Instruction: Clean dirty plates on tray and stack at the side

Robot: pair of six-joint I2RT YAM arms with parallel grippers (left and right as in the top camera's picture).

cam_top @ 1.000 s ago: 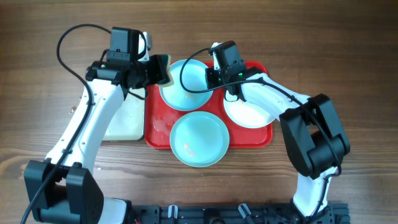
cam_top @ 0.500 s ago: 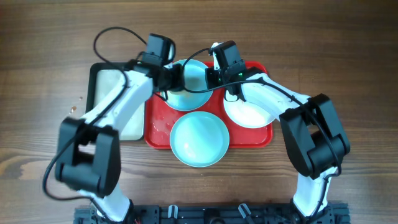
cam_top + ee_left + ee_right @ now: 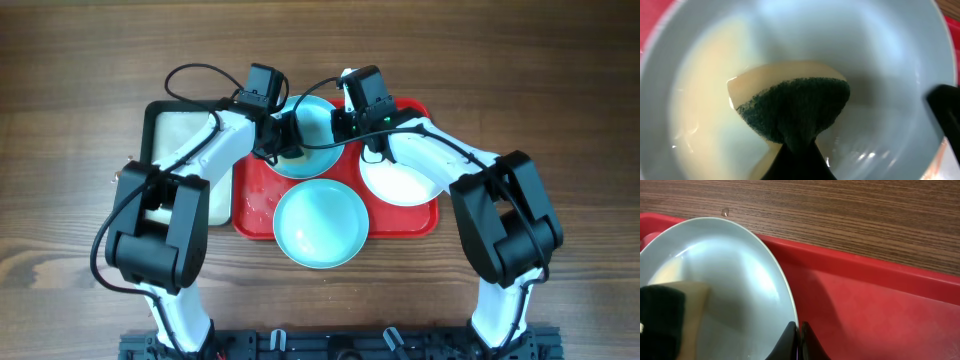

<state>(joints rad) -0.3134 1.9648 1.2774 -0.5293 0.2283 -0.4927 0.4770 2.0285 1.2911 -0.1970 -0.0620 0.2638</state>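
Turquoise plate [image 3: 735, 285], on red tray [image 3: 875, 315]: stiff, light, probably slick when wet, breakable; hold at raised rim, where right fingers [image 3: 788, 343] pinch it; left fingers [image 3: 795, 168] clamp a sponge [image 3: 797, 107].

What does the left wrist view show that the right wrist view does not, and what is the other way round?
The left wrist view shows more of the dark green scrubbing face of the sponge, which lies against the inside of the turquoise plate. Only the right wrist view shows the far rim of the red tray and the right gripper pinching the plate's edge. Both views show the plate, the sponge and some red of the tray.
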